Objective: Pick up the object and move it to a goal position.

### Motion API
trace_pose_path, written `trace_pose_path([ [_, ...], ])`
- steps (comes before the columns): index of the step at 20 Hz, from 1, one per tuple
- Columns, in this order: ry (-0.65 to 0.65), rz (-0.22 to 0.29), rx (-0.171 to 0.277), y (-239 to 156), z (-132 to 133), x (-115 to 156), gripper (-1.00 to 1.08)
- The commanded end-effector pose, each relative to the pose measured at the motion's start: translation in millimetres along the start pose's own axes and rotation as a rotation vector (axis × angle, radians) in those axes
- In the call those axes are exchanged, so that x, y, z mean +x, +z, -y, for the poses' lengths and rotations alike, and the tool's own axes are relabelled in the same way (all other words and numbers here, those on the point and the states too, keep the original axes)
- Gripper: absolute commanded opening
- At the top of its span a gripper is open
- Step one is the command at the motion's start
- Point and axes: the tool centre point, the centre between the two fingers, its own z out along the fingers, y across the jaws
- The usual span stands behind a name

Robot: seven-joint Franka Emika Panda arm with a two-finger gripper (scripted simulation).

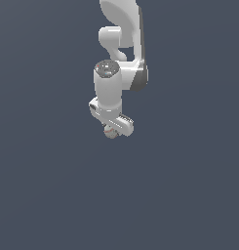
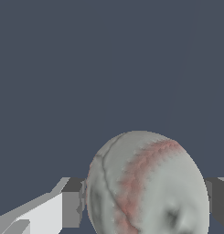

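Note:
The off-white ball with red stitch marks fills the space between my two fingers in the wrist view. The dark pads touch it on both sides, so my gripper is shut on the ball. In the exterior view the white arm reaches down from the top. Most of the ball shows under the hand, where the fingers are mostly hidden by the hand. I cannot tell whether the ball rests on the surface or is lifted off it.
A plain dark blue-grey surface surrounds the arm on all sides. No other objects, edges or goal marker show in either view.

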Motion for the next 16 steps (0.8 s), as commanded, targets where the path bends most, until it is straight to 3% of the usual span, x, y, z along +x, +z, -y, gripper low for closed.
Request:
trace_pose_path([
  [1, 0.0, -0.002, 0.002, -24.9, -7.3, -4.2, -1.0],
  [16, 0.001, -0.002, 0.0, -176.1, -54.2, -30.3, -1.0],
])
